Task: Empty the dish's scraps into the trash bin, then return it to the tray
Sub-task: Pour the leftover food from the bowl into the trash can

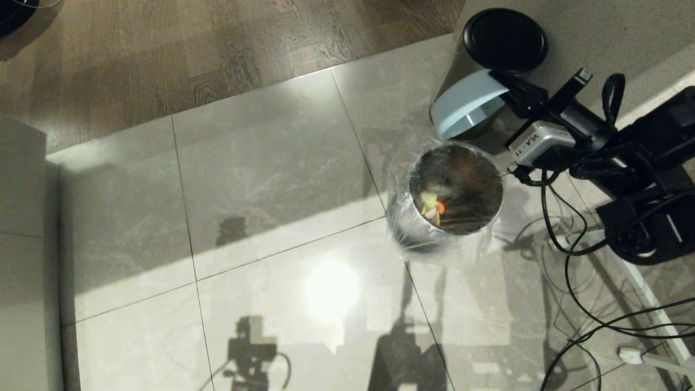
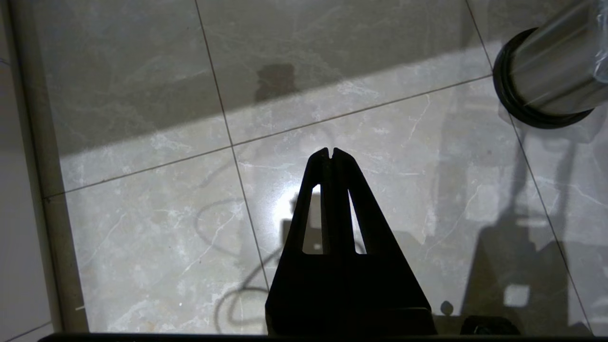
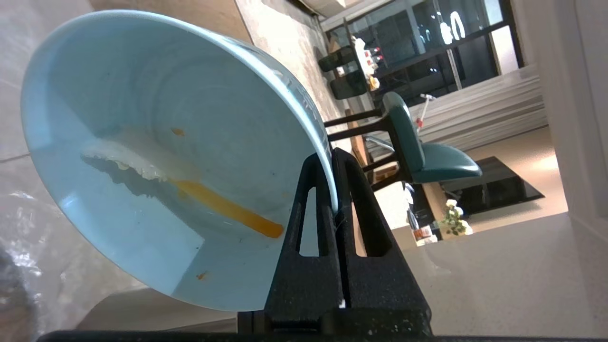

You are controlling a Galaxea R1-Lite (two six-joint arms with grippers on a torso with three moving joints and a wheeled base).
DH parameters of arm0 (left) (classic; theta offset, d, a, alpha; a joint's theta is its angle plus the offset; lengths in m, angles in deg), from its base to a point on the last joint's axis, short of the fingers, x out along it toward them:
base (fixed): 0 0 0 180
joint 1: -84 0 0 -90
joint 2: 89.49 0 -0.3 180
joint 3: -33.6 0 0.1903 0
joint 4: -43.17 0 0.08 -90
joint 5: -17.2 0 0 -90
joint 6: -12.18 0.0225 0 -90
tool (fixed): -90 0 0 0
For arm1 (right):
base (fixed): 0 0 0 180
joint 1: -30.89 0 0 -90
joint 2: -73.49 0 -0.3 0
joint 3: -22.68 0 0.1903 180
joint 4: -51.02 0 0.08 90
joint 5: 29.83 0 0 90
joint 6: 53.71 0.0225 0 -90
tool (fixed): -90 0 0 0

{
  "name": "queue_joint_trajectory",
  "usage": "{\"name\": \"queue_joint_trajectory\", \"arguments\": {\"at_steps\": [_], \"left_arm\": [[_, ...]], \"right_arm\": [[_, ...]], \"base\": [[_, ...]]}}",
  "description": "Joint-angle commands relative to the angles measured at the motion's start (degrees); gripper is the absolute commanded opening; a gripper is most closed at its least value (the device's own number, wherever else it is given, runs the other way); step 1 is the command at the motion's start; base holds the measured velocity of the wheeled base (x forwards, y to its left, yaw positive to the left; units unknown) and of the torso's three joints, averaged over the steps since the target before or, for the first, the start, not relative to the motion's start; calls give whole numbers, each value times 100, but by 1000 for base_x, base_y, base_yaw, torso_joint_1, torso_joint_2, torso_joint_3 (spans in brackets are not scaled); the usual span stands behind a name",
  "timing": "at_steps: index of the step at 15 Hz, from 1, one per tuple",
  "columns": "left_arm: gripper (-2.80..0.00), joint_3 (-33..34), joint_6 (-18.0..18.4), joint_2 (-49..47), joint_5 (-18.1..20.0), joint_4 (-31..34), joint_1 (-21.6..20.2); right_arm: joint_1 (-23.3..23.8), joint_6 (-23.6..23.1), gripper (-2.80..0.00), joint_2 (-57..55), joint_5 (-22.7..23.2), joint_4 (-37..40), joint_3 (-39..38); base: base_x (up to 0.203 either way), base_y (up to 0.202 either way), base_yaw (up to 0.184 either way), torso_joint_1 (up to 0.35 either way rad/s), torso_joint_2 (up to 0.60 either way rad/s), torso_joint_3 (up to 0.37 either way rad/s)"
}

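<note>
My right gripper [image 1: 505, 84] is shut on the rim of the dish [image 1: 467, 103], a light-blue bowl tipped on its side just behind the trash bin [image 1: 453, 190]. The bin is a steel cylinder with a clear bag liner, and yellow and orange scraps [image 1: 434, 207] lie inside it. In the right wrist view the gripper [image 3: 332, 161] pinches the dish [image 3: 142, 95] at its edge. An orange stick [image 3: 228, 209] and a white bit [image 3: 128, 154] cling to the bowl's inside. My left gripper [image 2: 331, 153] is shut and empty above the floor tiles. The tray is out of view.
A black-topped steel bin [image 1: 502, 41] stands right behind the dish. Black cables [image 1: 570, 260] trail over the floor at the right, by the robot's base. A pale cabinet [image 1: 21, 217] lines the left edge. The trash bin's black base ring [image 2: 510, 95] shows in the left wrist view.
</note>
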Motion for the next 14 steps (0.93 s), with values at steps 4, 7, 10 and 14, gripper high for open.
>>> {"name": "queue_joint_trajectory", "arguments": {"at_steps": [4, 7, 10, 14], "left_arm": [[-280, 0, -6, -6, -3, -4, 0], [-280, 0, -6, -6, -3, -4, 5], [-280, 0, -6, -6, -3, -4, 8], [-280, 0, -6, -6, -3, -4, 9]], "right_arm": [[-22, -21, -280, 439, 21, -277, -352], [-22, 43, -280, 571, 12, -277, -444], [-14, 235, -280, 637, -226, -277, -581], [-32, 323, -280, 842, -308, -277, -809]], "base": [[0, 0, 0, 0, 0, 0], [0, 0, 0, 0, 0, 0], [0, 0, 0, 0, 0, 0], [0, 0, 0, 0, 0, 0]]}}
